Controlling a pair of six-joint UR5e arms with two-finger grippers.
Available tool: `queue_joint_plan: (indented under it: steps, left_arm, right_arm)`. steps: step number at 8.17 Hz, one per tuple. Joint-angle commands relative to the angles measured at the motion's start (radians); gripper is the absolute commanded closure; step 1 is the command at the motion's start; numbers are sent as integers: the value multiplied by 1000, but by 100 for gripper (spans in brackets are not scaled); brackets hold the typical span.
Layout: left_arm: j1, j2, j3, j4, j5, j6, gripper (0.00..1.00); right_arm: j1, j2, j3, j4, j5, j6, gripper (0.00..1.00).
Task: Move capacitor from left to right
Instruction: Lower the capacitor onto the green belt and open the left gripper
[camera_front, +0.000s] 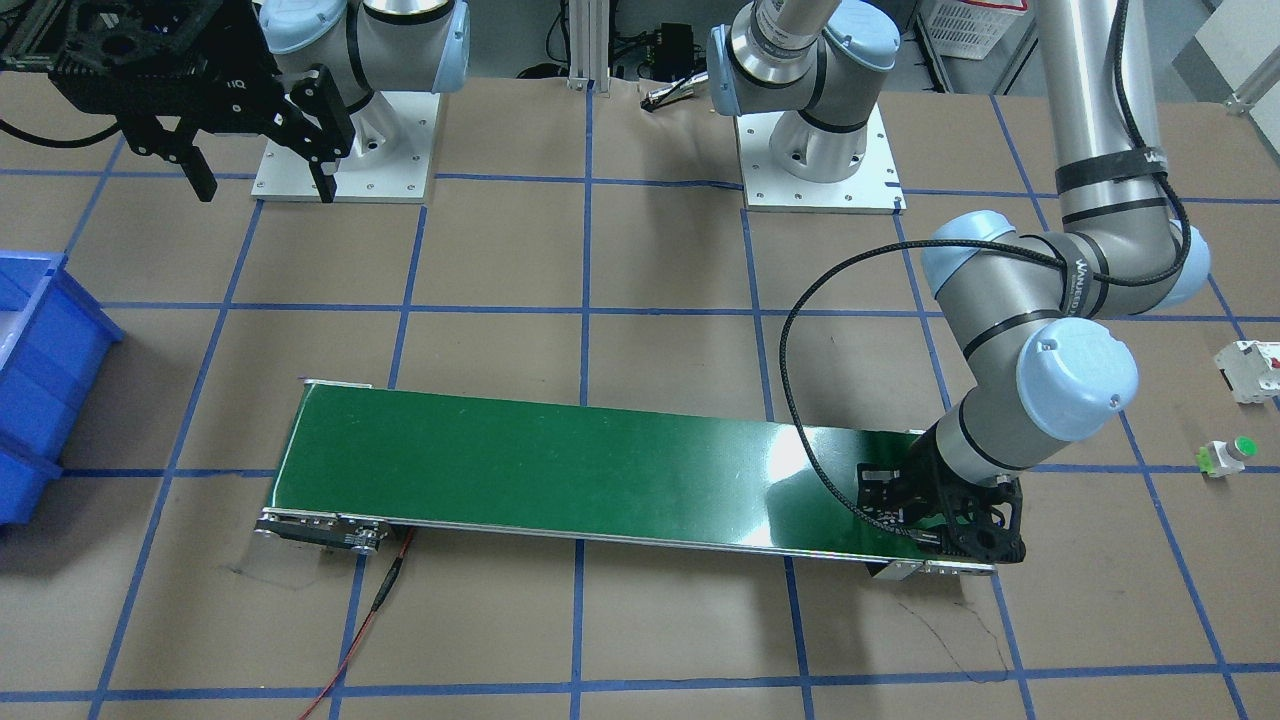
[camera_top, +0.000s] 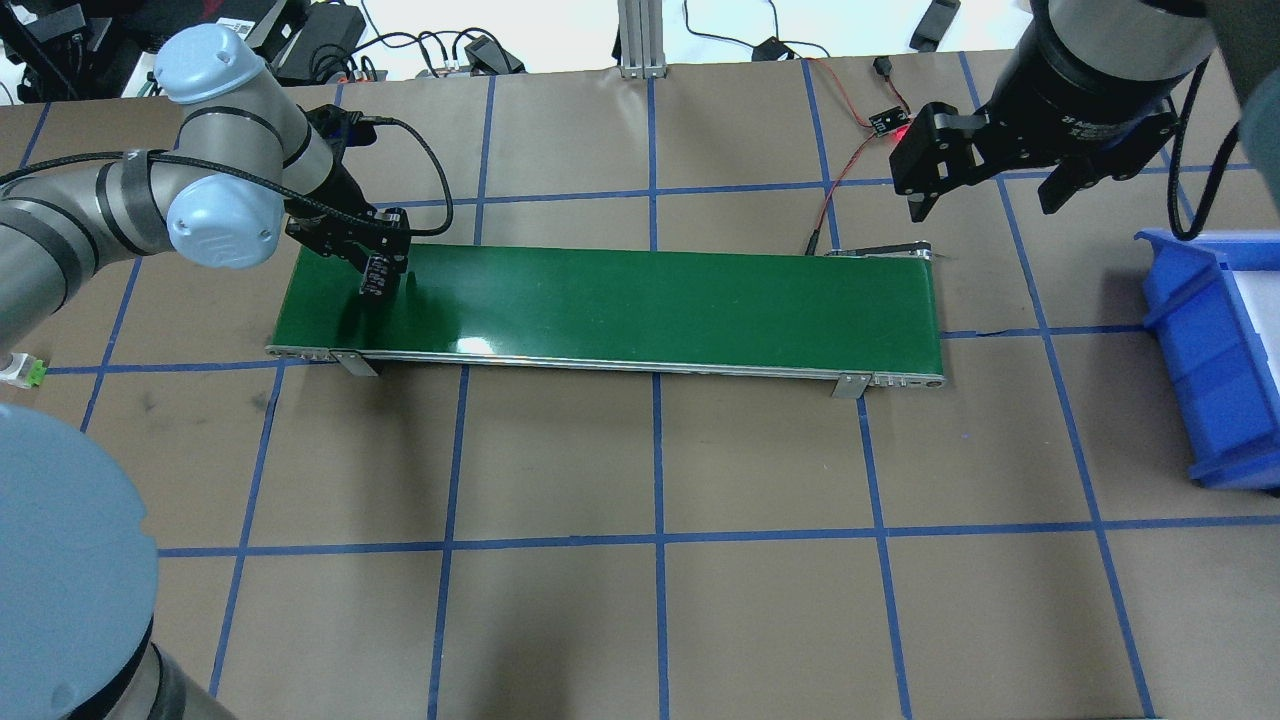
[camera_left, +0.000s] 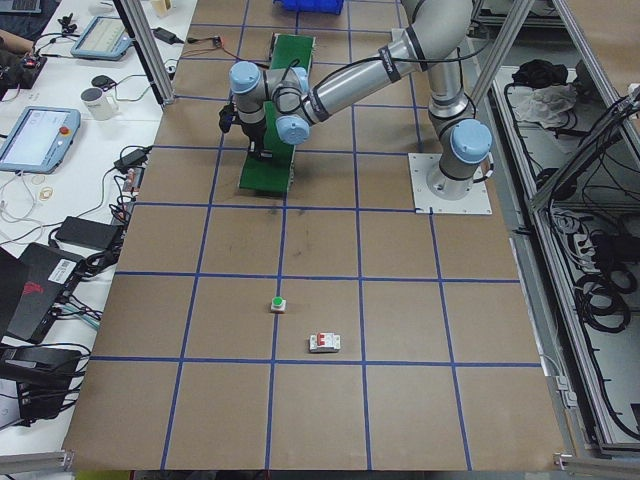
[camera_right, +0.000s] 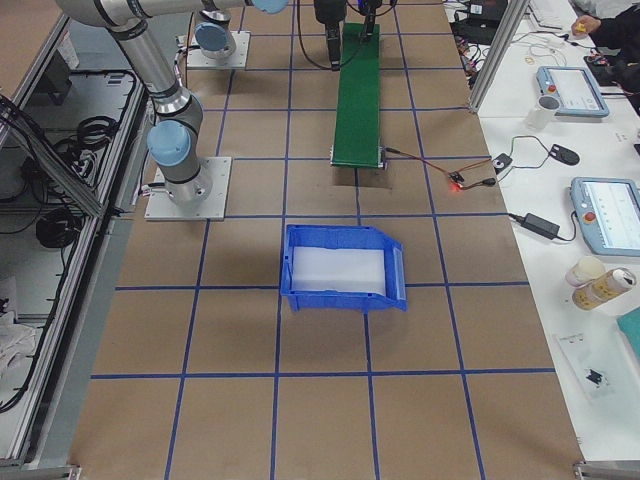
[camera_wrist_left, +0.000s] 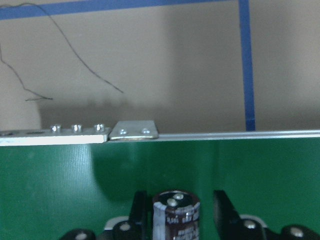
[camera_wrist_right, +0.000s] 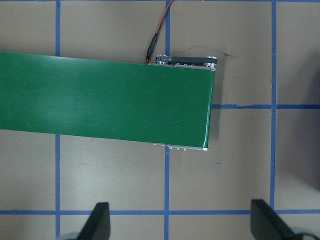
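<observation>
The capacitor (camera_wrist_left: 176, 216), a dark stubby cylinder with pale markings and two metal terminals on its top face, stands on the left end of the green conveyor belt (camera_top: 650, 300). My left gripper (camera_wrist_left: 177, 210) straddles it, low over the belt. Its fingers (camera_wrist_left: 140, 207) are a little apart from the sleeve, with a narrow gap on each side, so it is open. The left gripper also shows in the overhead view (camera_top: 378, 276) and the front-facing view (camera_front: 900, 500). My right gripper (camera_top: 985, 195) is open and empty, high beyond the belt's right end.
A blue bin (camera_top: 1210, 360) stands on the table right of the belt. A white block with a red mark (camera_front: 1250, 370) and a green-capped button (camera_front: 1228, 455) lie left of the belt. A red wire (camera_top: 840, 170) runs to the belt's far right corner.
</observation>
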Motion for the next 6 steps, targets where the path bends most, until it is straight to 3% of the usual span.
queue_joint_plan:
  steps: [1, 3, 4, 5, 6]
  left_arm:
    - [-20, 1, 3, 16, -66, -95, 8]
    - [-86, 36, 12, -2, -57, -168, 0]
    - [-87, 56, 13, -77, -57, -179, 0]
    - [-89, 87, 15, -141, -30, -199, 0]
    - [-95, 121, 18, -186, 62, -201, 0]
  right_arm:
    - [0, 0, 1, 0, 0, 0, 0]
    - [0, 0, 1, 0, 0, 0, 0]
    - [0, 0, 0, 0, 0, 0, 0]
    - [2, 0, 0, -1, -3, 0, 0]
    - [3, 0, 0, -1, -11, -2, 0]
